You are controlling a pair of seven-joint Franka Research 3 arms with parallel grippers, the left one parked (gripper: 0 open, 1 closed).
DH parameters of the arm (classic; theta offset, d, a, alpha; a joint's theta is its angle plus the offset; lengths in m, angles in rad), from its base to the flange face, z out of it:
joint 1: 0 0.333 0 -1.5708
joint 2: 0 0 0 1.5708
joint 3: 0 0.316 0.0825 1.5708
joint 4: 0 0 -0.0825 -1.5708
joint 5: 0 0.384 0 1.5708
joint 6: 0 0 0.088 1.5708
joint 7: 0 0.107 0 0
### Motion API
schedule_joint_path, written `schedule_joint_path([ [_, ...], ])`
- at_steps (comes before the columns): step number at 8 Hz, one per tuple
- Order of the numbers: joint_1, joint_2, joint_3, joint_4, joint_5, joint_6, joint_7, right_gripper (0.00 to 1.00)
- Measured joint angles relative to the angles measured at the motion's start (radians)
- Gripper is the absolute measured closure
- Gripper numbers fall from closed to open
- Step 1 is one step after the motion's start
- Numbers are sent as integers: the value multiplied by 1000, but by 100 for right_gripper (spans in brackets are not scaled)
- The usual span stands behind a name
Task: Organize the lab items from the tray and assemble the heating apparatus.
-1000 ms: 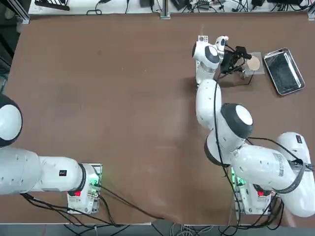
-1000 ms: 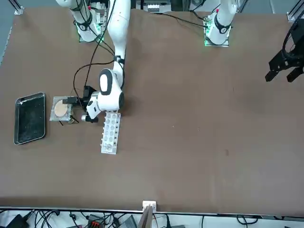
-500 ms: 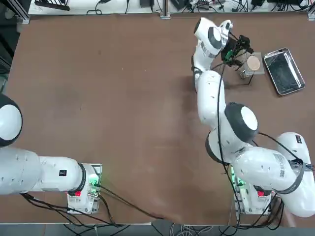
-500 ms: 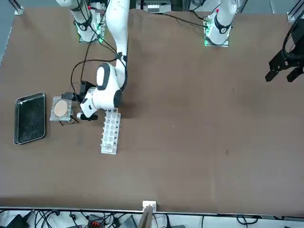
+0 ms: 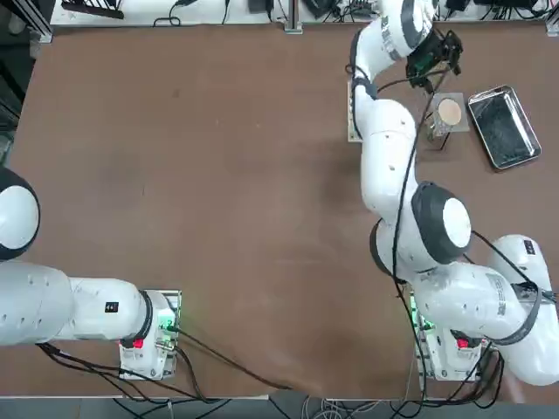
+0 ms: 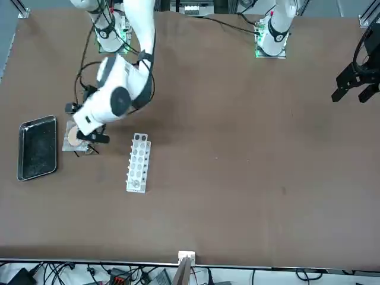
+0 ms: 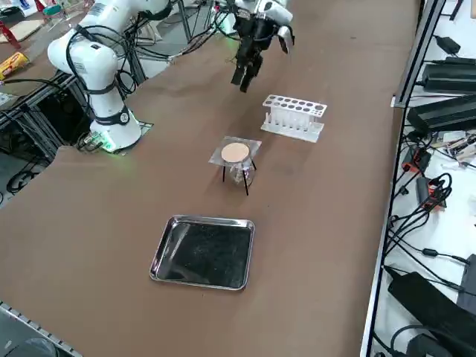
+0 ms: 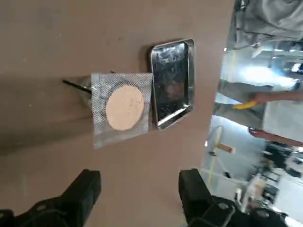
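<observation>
The gauze mat (image 7: 236, 152) is seated on the tripod (image 7: 245, 178) over the burner (image 7: 239, 174) beside the emptied tray (image 7: 203, 253), so the right gripper (image 7: 248, 72) is held above, fingers wide and empty.

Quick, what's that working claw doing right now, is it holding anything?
Right gripper: open and empty, raised above the table away from the gauze mat.
</observation>
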Motion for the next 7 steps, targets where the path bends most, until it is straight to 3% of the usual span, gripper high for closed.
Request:
schedule_joint_path([
  [2, -96, -6, -34, 60, 75, -47, -62, 0],
  [7, -412, -7, -40, 296, 246, -203, -128, 0],
])
